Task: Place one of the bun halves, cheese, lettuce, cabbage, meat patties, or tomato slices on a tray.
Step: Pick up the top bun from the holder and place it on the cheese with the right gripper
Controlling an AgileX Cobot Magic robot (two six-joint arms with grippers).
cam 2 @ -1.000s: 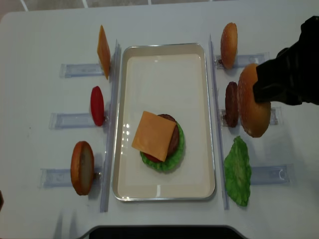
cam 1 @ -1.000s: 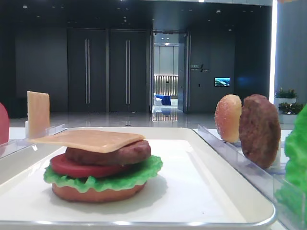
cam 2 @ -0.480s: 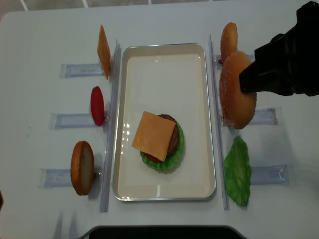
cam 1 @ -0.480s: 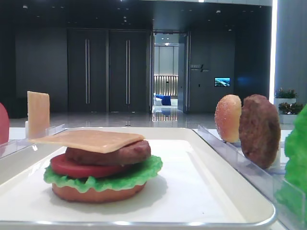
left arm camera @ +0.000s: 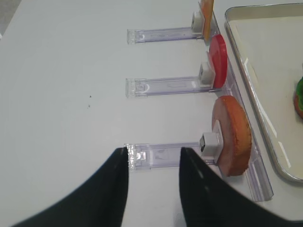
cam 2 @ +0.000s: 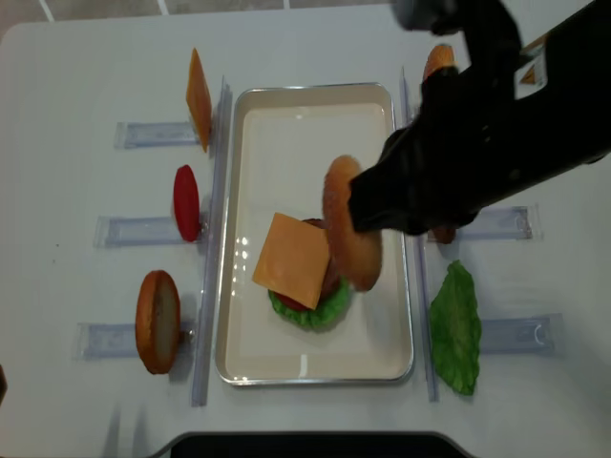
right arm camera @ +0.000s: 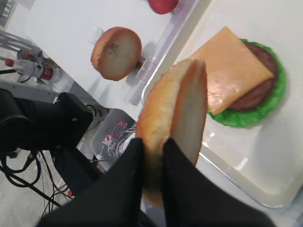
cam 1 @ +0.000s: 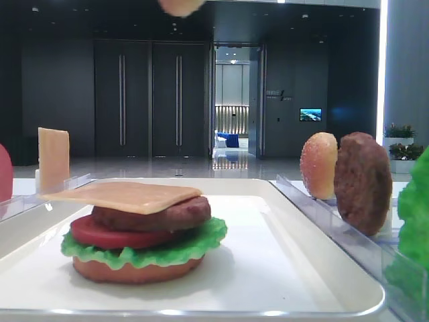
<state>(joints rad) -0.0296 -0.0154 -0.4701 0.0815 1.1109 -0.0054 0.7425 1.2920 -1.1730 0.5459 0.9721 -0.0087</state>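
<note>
Right gripper (right arm camera: 150, 156) is clamped tight on the bun top (right arm camera: 173, 127), pinching it on edge so the half stands near vertical, its pale cut face turned one way and its golden crust the other. In the overhead view the bun top (cam 2: 351, 224) hangs in the air over the tray (cam 2: 315, 119), above the right edge of the stacked burger and not touching it.

On the tray the stack is well on: a flat bottom bun (cam 1: 134, 268) sits lowest, then the lettuce (cam 1: 194, 243), a tomato slice (cam 1: 107, 235), a meat patty (cam 1: 157, 215) and the cheese (cam 1: 124, 194) lying on top, one corner jutting past the patty. Only the cap looks to be missing, so the work seems near its end. What is left, as I judge it, is to turn the bun top flat, crust up, bring it down centred on the cheese and let go.

Left gripper (left arm camera: 152, 163) has its jaws apart and holds nothing; it hovers over the table left of the tray, beside a spare bun half (left arm camera: 232, 137) standing in its clear rack (left arm camera: 163, 152). Further spares stand in racks on both sides of the tray: a tomato slice (cam 2: 186, 202) and cheese slice (cam 2: 199, 98) to its left, a lettuce leaf (cam 2: 455, 329) to its right.
</note>
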